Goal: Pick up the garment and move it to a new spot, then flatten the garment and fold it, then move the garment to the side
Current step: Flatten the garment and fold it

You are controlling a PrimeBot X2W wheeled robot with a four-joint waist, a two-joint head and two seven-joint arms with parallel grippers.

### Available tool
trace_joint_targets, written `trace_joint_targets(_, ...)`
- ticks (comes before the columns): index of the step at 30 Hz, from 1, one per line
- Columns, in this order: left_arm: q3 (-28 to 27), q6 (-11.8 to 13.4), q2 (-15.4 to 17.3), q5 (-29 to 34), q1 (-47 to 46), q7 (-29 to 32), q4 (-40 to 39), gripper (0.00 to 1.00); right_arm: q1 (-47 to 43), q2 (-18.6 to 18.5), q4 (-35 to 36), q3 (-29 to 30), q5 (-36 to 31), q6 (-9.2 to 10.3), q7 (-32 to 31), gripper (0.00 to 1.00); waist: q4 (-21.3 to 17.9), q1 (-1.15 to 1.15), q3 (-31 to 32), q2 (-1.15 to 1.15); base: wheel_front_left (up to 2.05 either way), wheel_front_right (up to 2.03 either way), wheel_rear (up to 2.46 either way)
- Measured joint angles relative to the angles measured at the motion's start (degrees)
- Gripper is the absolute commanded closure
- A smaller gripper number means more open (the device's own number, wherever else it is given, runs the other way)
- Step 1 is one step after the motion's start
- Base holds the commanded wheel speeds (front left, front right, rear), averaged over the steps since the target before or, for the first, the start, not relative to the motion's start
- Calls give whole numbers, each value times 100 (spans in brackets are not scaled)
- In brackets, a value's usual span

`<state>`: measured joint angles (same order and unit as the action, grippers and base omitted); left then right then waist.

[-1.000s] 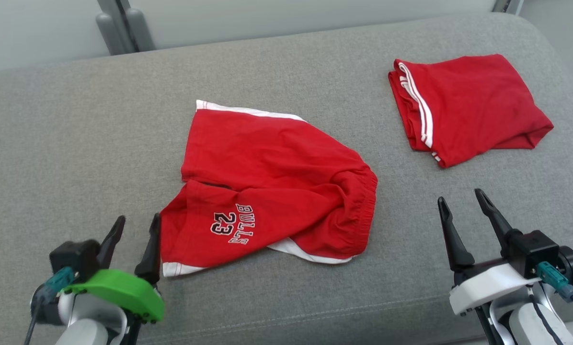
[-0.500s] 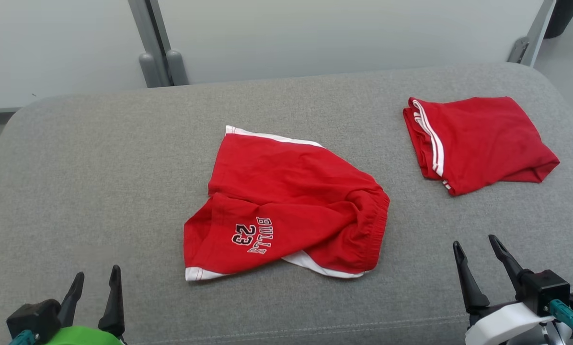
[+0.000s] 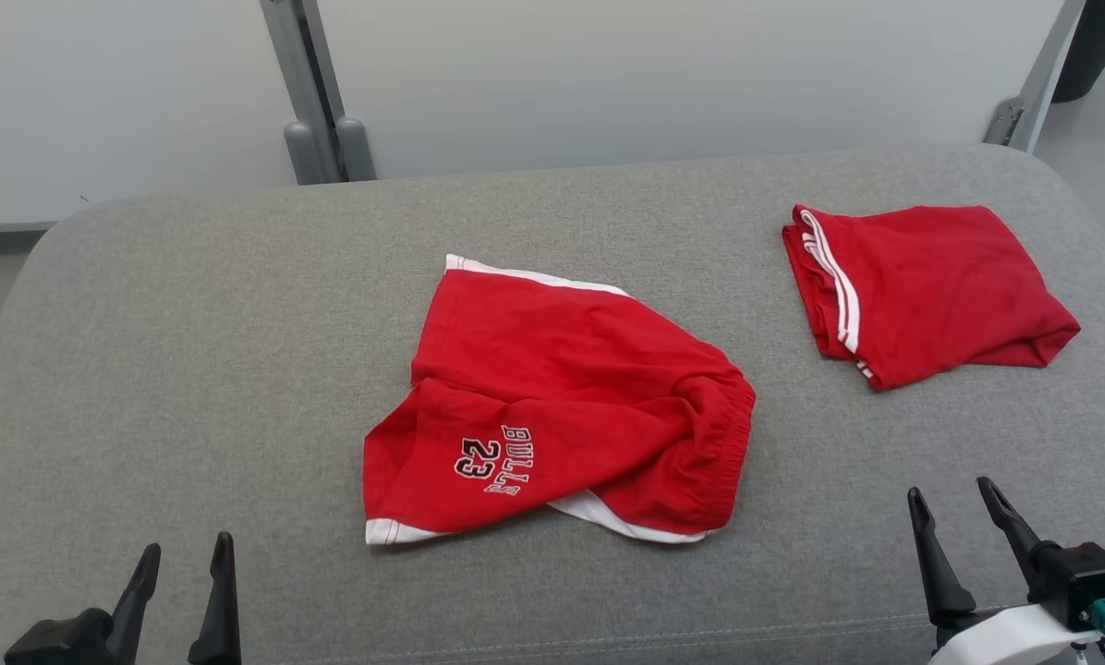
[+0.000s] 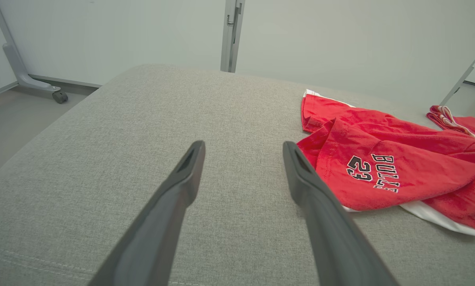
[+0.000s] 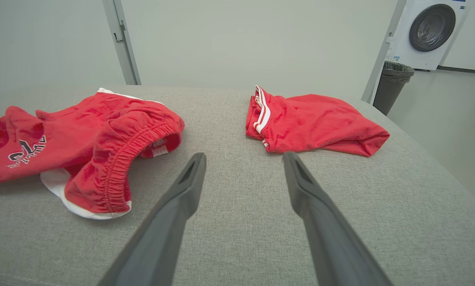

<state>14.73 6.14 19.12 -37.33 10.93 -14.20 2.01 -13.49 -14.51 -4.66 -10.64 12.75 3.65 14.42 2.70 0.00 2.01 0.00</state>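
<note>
**Arms back, shorts loose**

Since a second ago my left gripper [image 3: 188,545], then at the hem, sits well apart at lower left, fingers spread, empty, body cut off. At lower right the right gripper [image 3: 949,489] gapes likewise. Mid-frame, the crumpled red "BULLS 23" fabric shorts [image 3: 562,406] lie on the grey woven cushion [image 3: 192,369], one leg partly tucked under. At upper right rests a folded red white-striped garment [image 3: 941,286].

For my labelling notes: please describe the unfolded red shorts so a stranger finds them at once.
Two red garments lie on the grey cushion. The shorts lie crumpled in its middle. Unlike the folded garment to the right, they bear BULLS 23 lettering.
</note>
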Motion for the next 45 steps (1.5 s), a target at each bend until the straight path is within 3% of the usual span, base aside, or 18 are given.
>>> trace_joint_targets(5, -51, 0, -2, 23, 155, -3, -166, 0, -26, 2, -7, -119, -1, -34, 0, 0, -9, 0, -22, 0, 0, 0, 0)
trace_joint_targets(17, 67, 1, -26, 54, 260, -4, -579, 0, 259, 21, -377, -1095, -380, -617, -37, 0, -28, 0, -399, 0, 0, 0, 0)
trace_joint_targets(31, 714, -267, -374, 132, -574, 402, -183, 0, 1651, 200, -1260, -1523, -761, -835, -310, 0, 278, 0, -1224, 0, 0, 0, 0)
trace_joint_targets(45, 791, -417, -657, 16, -1078, 414, 466, 0, 1824, 388, -1992, -1849, -827, -964, -235, 0, 323, 0, -1468, 0, 0, 0, 0)
